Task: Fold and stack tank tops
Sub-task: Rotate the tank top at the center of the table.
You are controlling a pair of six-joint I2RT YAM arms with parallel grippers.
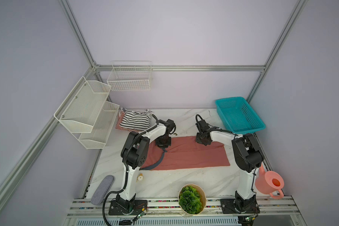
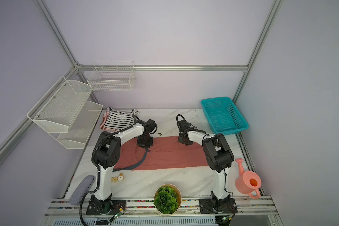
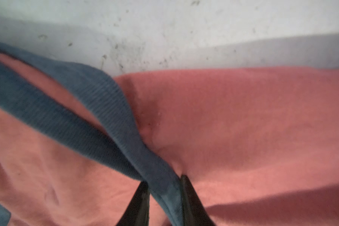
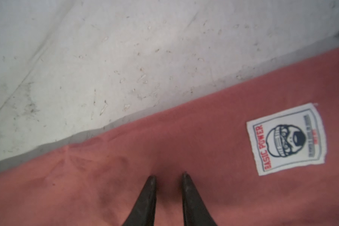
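A red tank top (image 1: 190, 156) lies folded lengthwise across the middle of a marble table (image 1: 164, 182). The left gripper (image 3: 164, 180) is clamped on its blue trim (image 3: 98, 109) near the far edge. The right gripper (image 4: 169, 176) rests on the cloth along that edge, jaws slightly apart. Two folded striped tops (image 1: 134, 122) sit stacked in the far left corner.

Soft, even, rather dim light fills both top views, with only faint shadows. Both wrist views are close and blurred; a dark shadow crosses the red top (image 3: 243, 127).
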